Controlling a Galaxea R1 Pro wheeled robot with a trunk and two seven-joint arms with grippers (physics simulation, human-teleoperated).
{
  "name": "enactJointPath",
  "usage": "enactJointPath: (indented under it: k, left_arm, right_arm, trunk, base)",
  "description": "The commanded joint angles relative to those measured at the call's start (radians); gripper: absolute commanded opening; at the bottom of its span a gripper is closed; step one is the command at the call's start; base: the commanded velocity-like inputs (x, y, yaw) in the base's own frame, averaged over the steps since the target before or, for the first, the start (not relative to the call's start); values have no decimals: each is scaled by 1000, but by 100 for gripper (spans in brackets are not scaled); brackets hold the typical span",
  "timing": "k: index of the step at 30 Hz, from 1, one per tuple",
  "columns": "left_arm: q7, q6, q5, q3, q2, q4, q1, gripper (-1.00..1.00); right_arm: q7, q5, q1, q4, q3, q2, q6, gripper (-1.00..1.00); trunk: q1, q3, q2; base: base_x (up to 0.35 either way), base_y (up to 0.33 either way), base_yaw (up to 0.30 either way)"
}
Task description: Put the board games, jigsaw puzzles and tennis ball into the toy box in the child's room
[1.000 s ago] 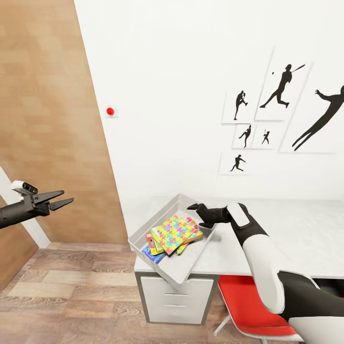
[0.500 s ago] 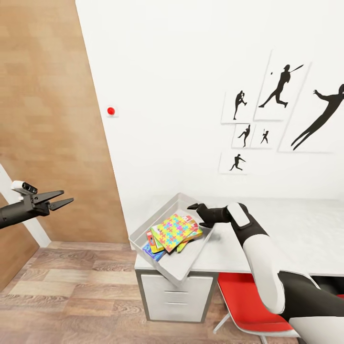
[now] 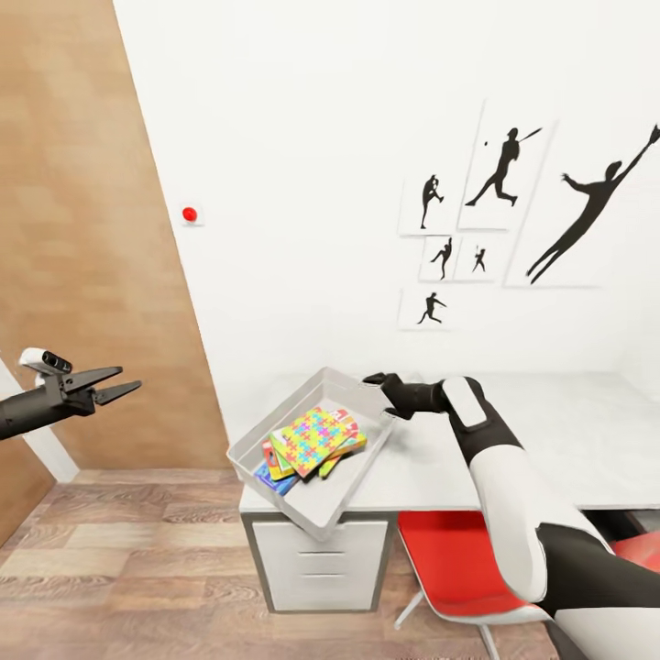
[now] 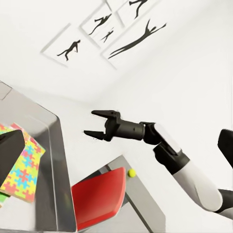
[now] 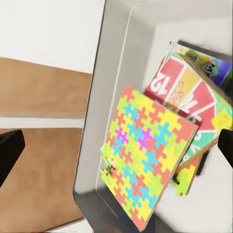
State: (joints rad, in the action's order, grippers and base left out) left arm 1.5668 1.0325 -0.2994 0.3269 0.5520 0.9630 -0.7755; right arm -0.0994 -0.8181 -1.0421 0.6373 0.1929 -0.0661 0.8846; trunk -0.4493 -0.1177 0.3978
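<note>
The light grey toy box [image 3: 259, 431] sits on the left end of the table [image 3: 559, 440], overhanging its corner. Inside, a jigsaw puzzle [image 3: 310, 440] lies on top of stacked board games [image 3: 348, 429]; the right wrist view shows the puzzle [image 5: 145, 155] over a red and yellow board game [image 5: 187, 94]. My right gripper [image 3: 378, 385] stands open just above the box's far right rim, holding nothing. My left gripper [image 3: 117, 383] hangs open in the air far left, near the door. In the left wrist view the tennis ball [image 4: 131, 173] rests on a lower dark surface beyond the red chair [image 4: 97, 196].
A red chair [image 3: 449, 564] is tucked under the table beside the white drawers [image 3: 316, 564]. A brown wooden door [image 3: 73, 229] stands at the left. Black sports pictures [image 3: 500, 170] hang on the white wall. Wood-plank floor [image 3: 119, 577] lies open at the left.
The whole view has shifted as the camera moved. Relative to the toy box, my right gripper has risen a little and drawn back toward the rim. The left gripper holds its pose.
</note>
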Motion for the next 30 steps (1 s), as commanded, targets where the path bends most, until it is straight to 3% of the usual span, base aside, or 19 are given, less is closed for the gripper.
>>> enactJointPath:
  k: [1,10,14,18,30]
  left_arm:
    - [4,11,0,0,1,0,-1,100]
    - [4,11,-1,0,1,0,1,100]
    - [4,11,0,0,0,0,1,100]
    - [4,11,-1,0,0,0,1,100]
    - [4,10,-1,0,0,0,1,100]
  right_arm:
    - [-4,-9,-1,8,4,-1,4,100]
    - [54,-7,-2,111,5,0,9,100]
    - [57,-8,-2,123,6,24,14,100]
    - [59,-11,-1,126,6,51,14,100]
    - [59,-5,-1,125,6,58,13,100]
  trunk:
    - [-1,-2,2]
    - [-1,5,2]
    - [-1,8,2]
    - [-1,12,2]
    - [-1,21,2]
  base:
    - [-9,-33,-246]
    - [-2,-8,-257]
    - [-50,-1,-260]
    - [-166,0,-260]
    - [-238,0,-261]
